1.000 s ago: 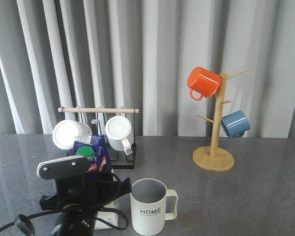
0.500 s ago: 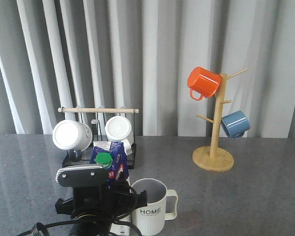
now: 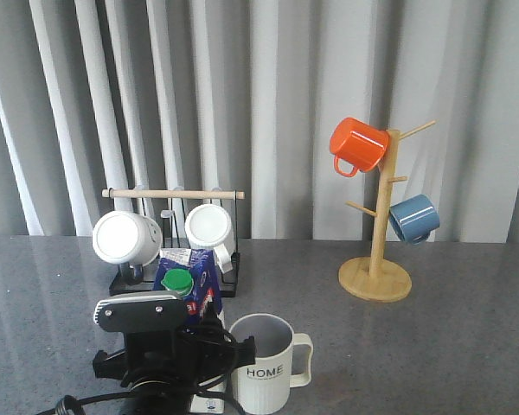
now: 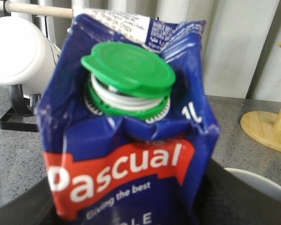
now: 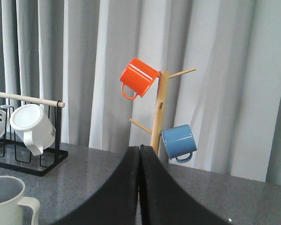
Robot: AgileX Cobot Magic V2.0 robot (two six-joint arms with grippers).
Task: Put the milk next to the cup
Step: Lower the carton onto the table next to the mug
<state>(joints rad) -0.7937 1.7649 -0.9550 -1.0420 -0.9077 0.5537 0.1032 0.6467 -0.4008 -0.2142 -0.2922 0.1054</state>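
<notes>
Left gripper (image 3: 195, 346) clamped around the milk (image 3: 189, 285), carton upright with green cap (image 4: 128, 69) closed, just left of the cup (image 3: 261, 363). The cup's grey interior appears empty. Right gripper (image 5: 139, 187), fingers pressed together, grasps nothing. Behind, white mugs (image 3: 121, 236) lie on a black rack (image 3: 229, 281).

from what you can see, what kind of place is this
Likely a staged kitchen-style test bench: a grey table, a curtain behind, a wooden mug tree and a rack of white mugs.
</notes>
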